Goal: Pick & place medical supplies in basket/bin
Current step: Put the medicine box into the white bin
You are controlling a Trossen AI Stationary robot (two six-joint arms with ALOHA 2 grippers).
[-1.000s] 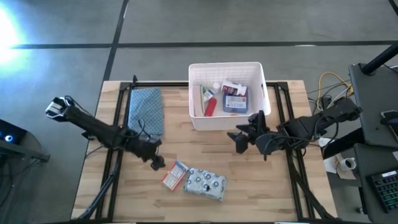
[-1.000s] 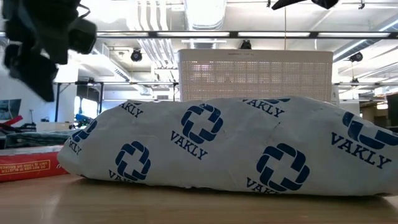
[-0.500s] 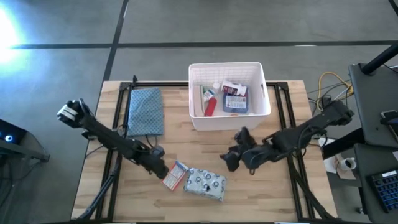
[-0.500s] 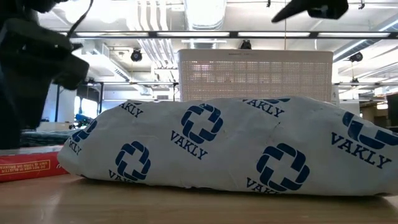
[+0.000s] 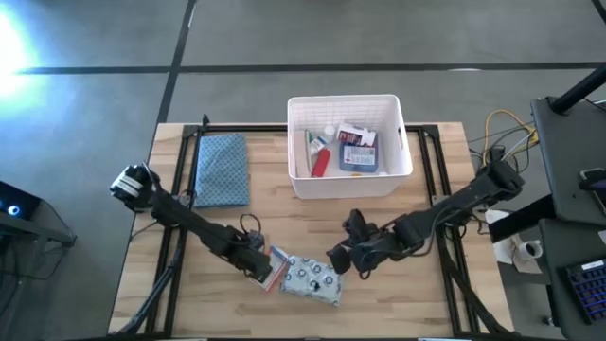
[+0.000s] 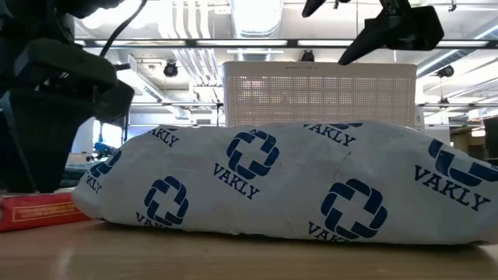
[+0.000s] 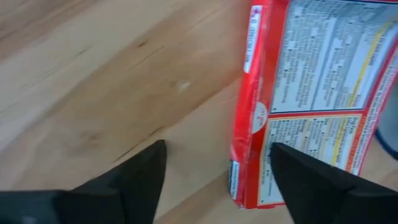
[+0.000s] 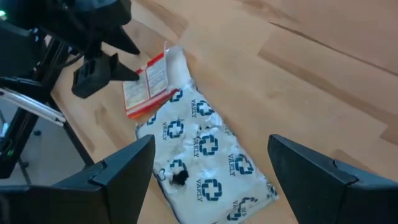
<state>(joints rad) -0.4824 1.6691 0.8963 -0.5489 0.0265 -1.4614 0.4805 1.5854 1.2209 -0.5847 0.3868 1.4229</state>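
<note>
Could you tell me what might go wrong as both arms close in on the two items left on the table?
The red-white packet touches the silvery pouch, so the open left gripper may nudge the pouch or pinch only the packet's edge. The open right gripper is nearing the same spot; the arms might collide.

White lattice basket at far centre holds several supplies; red-white packet and white blue-logo pouch lie touching, near centre.
</note>
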